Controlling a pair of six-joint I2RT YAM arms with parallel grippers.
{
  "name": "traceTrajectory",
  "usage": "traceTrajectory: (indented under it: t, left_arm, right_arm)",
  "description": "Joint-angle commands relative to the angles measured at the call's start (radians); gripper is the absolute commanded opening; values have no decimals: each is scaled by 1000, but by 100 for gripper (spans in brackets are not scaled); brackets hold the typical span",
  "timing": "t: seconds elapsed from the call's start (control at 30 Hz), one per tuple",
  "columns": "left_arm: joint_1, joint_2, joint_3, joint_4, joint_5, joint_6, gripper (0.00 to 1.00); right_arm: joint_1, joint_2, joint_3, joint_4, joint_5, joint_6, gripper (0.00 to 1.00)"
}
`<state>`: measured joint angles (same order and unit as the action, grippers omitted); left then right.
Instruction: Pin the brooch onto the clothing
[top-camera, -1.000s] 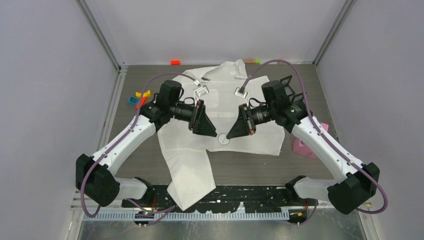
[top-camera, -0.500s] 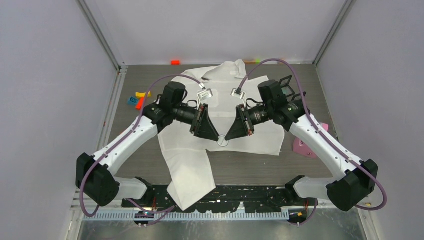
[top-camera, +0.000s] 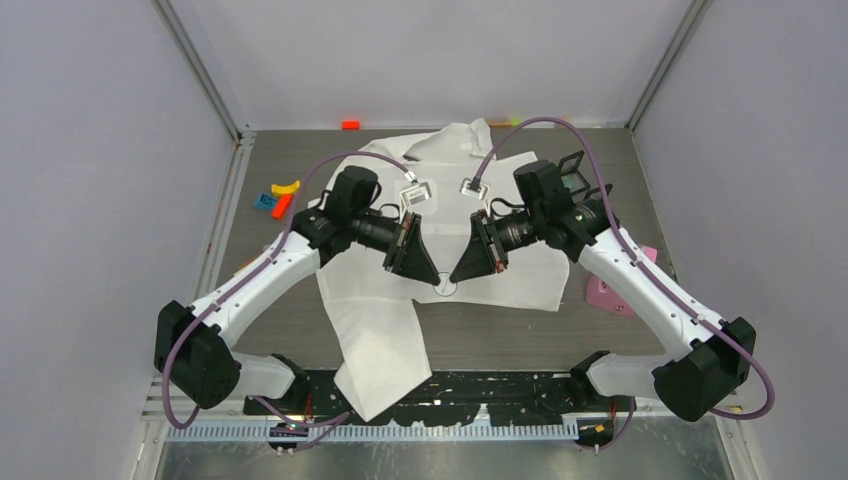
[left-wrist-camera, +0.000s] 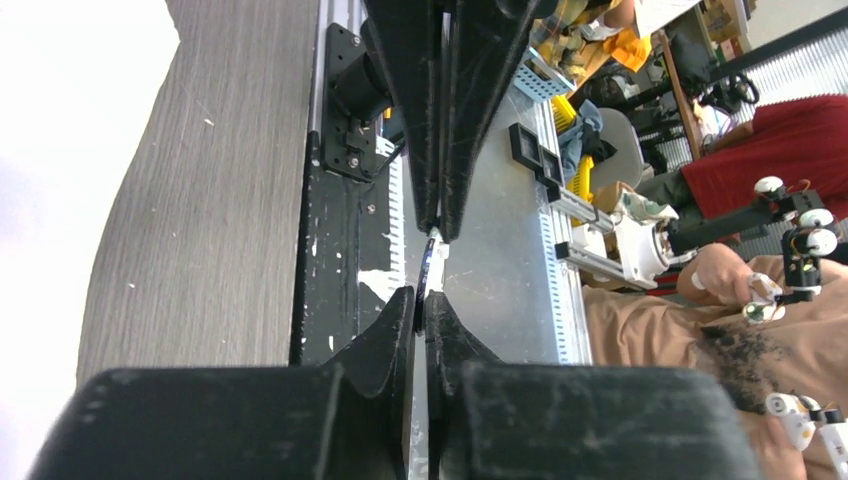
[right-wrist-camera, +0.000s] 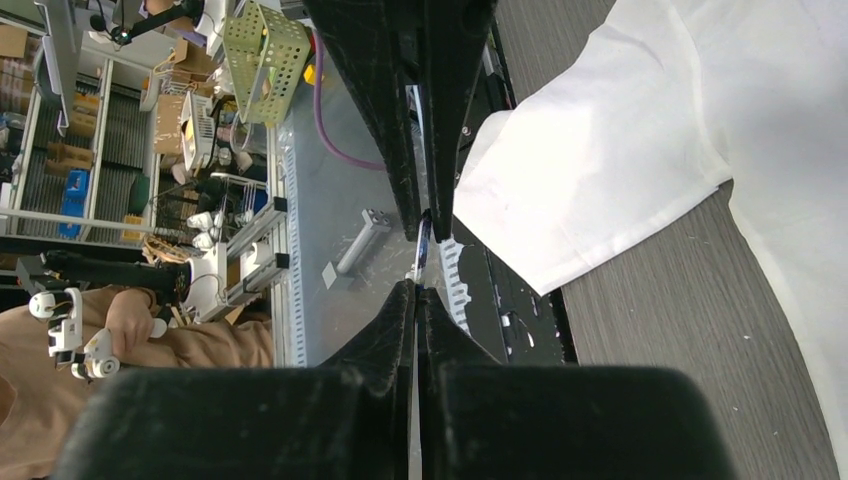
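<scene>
The clothing (top-camera: 380, 320) is a white shirt spread over the middle of the table, also in the right wrist view (right-wrist-camera: 640, 150) and the left wrist view (left-wrist-camera: 60, 150). The brooch (top-camera: 446, 286) is a small round white disc held high above the shirt's lower part. Both grippers meet on it from opposite sides. My left gripper (top-camera: 436, 281) is shut on its left edge and my right gripper (top-camera: 455, 279) is shut on its right edge. Each wrist view shows the brooch edge-on (left-wrist-camera: 432, 262) (right-wrist-camera: 422, 250) between my own tips (left-wrist-camera: 421, 297) (right-wrist-camera: 414, 287) and the other gripper's tips above.
Small yellow, blue and red pieces (top-camera: 278, 196) lie at the table's left edge. A pink sheet (top-camera: 603, 291) lies at the right under the right arm. An orange block (top-camera: 350, 124) sits at the back wall. A black frame (top-camera: 571, 163) stands behind the right wrist.
My left gripper has moved right to the brooch and closed its jaws on it. The right gripper has kept its hold and shifted slightly left.
</scene>
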<state>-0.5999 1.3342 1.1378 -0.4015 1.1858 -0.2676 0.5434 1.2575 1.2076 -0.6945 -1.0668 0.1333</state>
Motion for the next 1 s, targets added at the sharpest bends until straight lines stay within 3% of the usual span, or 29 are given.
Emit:
traceTrajectory:
  t: [0.0, 0.07, 0.13, 0.3, 0.43, 0.6, 0.7, 0.97]
  left_arm:
    - [-13, 0, 5, 6, 42, 35, 0]
    - [-12, -8, 5, 6, 40, 42, 0]
    - [-12, -24, 9, 1, 7, 60, 0]
    - [17, -123, -18, 56, -139, 69, 0]
    - [96, -171, -71, 223, -178, -71, 0]
    - [182, -178, -142, 468, -147, -284, 0]
    - [193, -184, -162, 544, -126, -332, 0]
    - [196, -187, -184, 651, -79, -395, 0]
  right_arm:
    - [9, -1, 41, -9, 19, -21, 1]
    - [8, -2, 42, 3, 56, -12, 0]
    - [9, -3, 42, 24, 86, 12, 8]
    - [9, -31, 26, 121, 135, 109, 50]
    - [9, -123, -94, 400, 159, 279, 66]
    - [8, -218, -281, 829, 254, 505, 70]
    - [8, -227, -351, 1029, 299, 592, 70]
    - [9, -169, -378, 1137, 296, 677, 60]
